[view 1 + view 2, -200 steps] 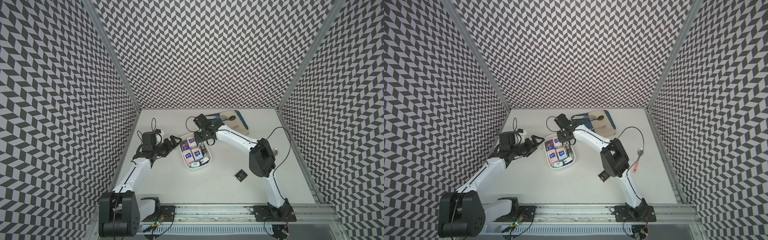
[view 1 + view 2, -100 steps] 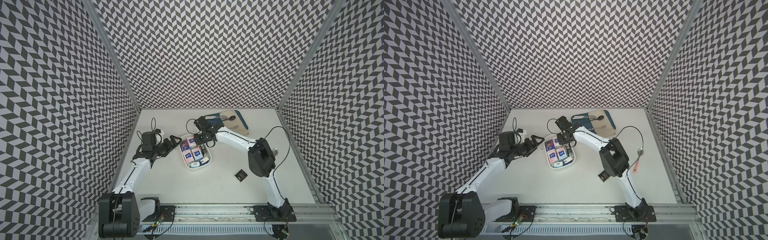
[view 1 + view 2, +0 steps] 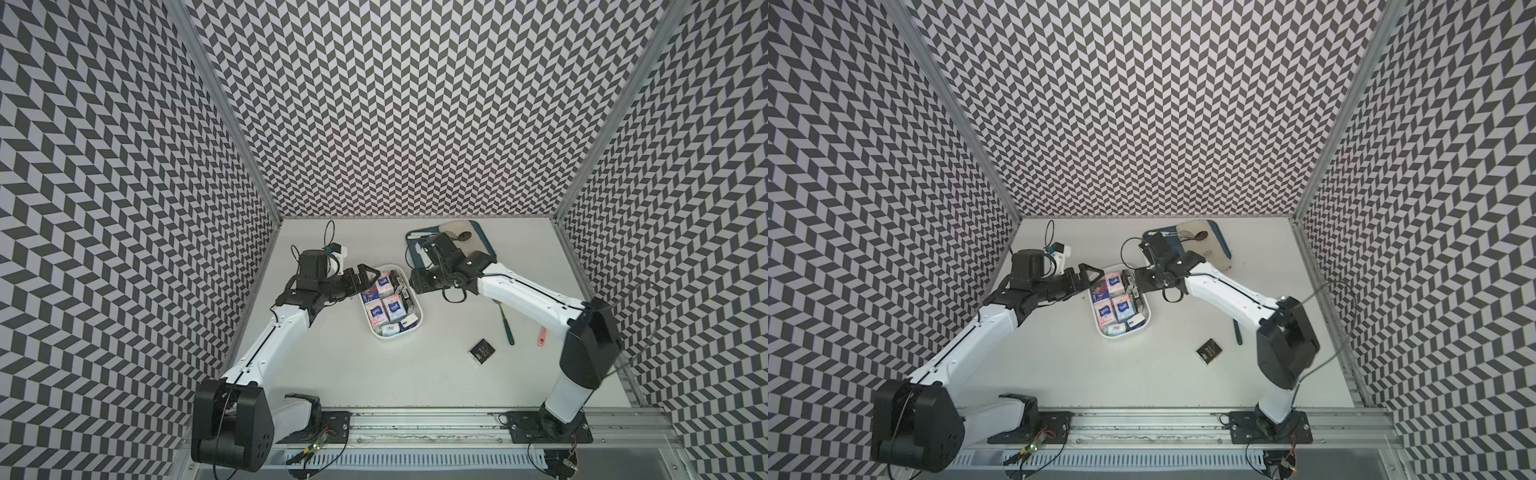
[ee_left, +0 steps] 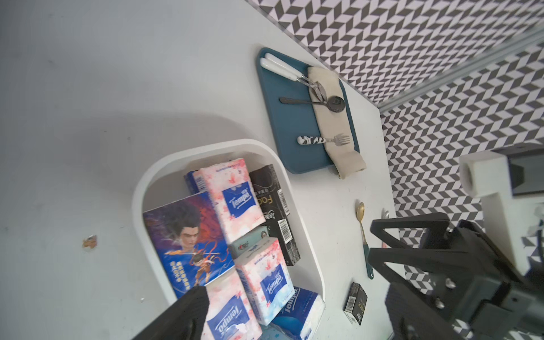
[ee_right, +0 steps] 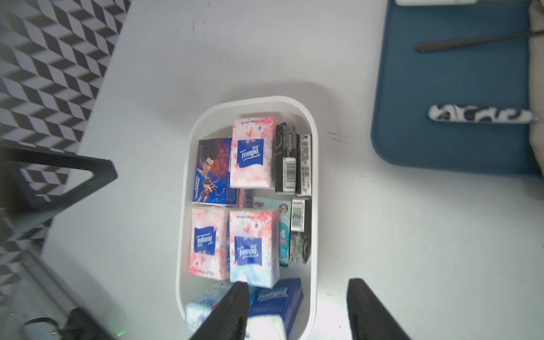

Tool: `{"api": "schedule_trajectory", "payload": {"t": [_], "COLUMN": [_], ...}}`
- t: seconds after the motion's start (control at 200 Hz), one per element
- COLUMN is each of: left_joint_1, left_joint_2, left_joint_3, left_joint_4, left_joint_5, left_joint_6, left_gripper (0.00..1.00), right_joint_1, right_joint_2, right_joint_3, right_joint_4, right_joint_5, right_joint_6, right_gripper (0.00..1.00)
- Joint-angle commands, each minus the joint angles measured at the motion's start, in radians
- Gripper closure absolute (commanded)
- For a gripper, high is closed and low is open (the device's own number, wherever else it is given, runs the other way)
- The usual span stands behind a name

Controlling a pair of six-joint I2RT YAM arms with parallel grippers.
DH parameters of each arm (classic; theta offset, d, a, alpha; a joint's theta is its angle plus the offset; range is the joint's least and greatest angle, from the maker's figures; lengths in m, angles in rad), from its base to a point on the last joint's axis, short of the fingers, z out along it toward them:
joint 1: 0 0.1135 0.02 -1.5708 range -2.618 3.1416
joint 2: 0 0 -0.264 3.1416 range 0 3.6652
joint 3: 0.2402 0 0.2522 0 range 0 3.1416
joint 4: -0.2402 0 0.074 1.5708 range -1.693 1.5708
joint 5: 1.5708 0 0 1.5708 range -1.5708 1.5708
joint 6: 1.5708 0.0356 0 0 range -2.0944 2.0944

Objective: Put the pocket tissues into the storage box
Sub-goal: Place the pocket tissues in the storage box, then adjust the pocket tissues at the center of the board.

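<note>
The white storage box (image 3: 419, 321) (image 3: 1100, 329) (image 4: 138, 188) (image 5: 184, 176) lies mid-table, packed with pocket tissues (image 3: 392, 306) (image 5: 250, 153) (image 4: 235, 200): pink-white, dark blue, teal and black packets. One black packet (image 3: 482, 351) (image 3: 1209, 351) (image 4: 355, 303) lies on the table to the box's right. My left gripper (image 3: 366, 274) (image 3: 1090, 274) (image 4: 284, 273) is wide open at the box's far left corner, holding nothing. My right gripper (image 3: 415, 283) (image 3: 1136, 283) (image 5: 297, 284) hangs open over the box's right rim, and its fingers (image 5: 232, 306) grip nothing.
A blue tray (image 3: 415, 255) (image 3: 1224, 246) (image 4: 294, 123) (image 5: 441, 88) with cutlery and beige cloth sits at the back, beside the right wrist. A green-handled gold spoon (image 3: 506, 326) (image 3: 1238, 332) (image 4: 365, 235) and a small pink item (image 3: 542, 336) lie under the right forearm.
The right gripper's jaws have parted above the box's right side. The left arm has risen and shifted slightly, staying open.
</note>
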Motion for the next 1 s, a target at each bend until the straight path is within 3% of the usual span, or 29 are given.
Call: {"api": "schedule_trajectory", "payload": {"t": [0.0, 0.21, 0.466, 0.996], "left_joint_1": [-0.047, -0.107, -0.109, -0.109], "left_joint_2": [0.028, 0.079, 0.07, 0.028], "left_joint_3": [0.028, 0.058, 0.038, 0.008], "left_joint_4": [-0.013, -0.02, -0.019, -0.022], "left_joint_5": [-0.06, -0.088, -0.085, -0.08], "left_joint_6": [0.044, 0.086, 0.1, 0.079], "left_gripper": [0.0, 0.0, 0.0, 0.0], "right_joint_1": [-0.057, -0.144, -0.161, -0.207], "right_joint_2": [-0.136, -0.43, -0.661, -0.576], "right_joint_3": [-0.18, -0.518, -0.729, -0.891], "right_joint_4": [0.012, 0.0, -0.072, -0.029], "right_joint_5": [-0.045, -0.093, -0.068, -0.186], "right_joint_6": [0.121, 0.332, 0.504, 0.578], "right_gripper": [0.37, 0.31, 0.24, 0.26]}}
